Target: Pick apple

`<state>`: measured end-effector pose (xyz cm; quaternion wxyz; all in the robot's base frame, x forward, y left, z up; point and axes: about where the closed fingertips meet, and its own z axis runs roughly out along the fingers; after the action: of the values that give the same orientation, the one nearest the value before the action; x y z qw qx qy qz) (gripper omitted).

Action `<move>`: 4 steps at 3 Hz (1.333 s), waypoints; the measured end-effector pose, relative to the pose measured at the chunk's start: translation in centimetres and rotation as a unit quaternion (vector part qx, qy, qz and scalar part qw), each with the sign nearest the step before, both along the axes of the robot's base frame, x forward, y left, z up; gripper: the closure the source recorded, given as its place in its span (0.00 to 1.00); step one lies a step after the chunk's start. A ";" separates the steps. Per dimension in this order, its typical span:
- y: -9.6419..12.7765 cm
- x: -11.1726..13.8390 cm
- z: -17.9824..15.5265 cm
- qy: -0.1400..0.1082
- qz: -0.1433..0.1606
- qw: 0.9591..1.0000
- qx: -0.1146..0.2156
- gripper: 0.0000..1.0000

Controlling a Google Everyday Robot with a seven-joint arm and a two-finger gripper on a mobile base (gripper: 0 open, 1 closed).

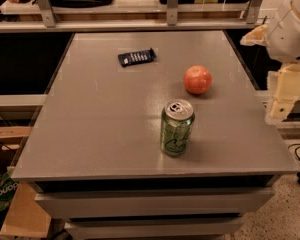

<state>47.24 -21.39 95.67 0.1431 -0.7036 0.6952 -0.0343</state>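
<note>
The reddish-orange apple (pixel 197 79) sits on the grey table (pixel 100 119), right of centre, nothing touching it. My gripper (pixel 280 104), cream-coloured, hangs below the white arm (pixel 292 29) at the right edge of the view. It is beside the table's right edge, to the right of the apple and a little nearer the camera, well apart from it. It holds nothing that I can see.
A green drink can (pixel 176 128) stands upright just in front of the apple. A dark flat packet (pixel 136 57) lies at the back left of the table. A shelf rail (pixel 140 24) runs behind the table. Cardboard boxes (pixel 10 204) stand at the lower left.
</note>
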 end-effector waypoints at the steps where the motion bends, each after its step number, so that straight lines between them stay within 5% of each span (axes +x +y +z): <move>1: 1.0 2.3 -1.5 -0.007 0.058 0.998 -0.004 0.00; 2: 1.8 5.3 -1.8 -0.034 0.108 0.994 -0.004 0.00; 3: 1.8 5.3 -1.8 -0.035 0.109 0.993 -0.004 0.00; 4: 2.2 5.9 -1.8 -0.051 0.140 0.988 -0.027 0.00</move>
<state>53.17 -19.16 93.91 0.1626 -0.7949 0.5805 -0.0691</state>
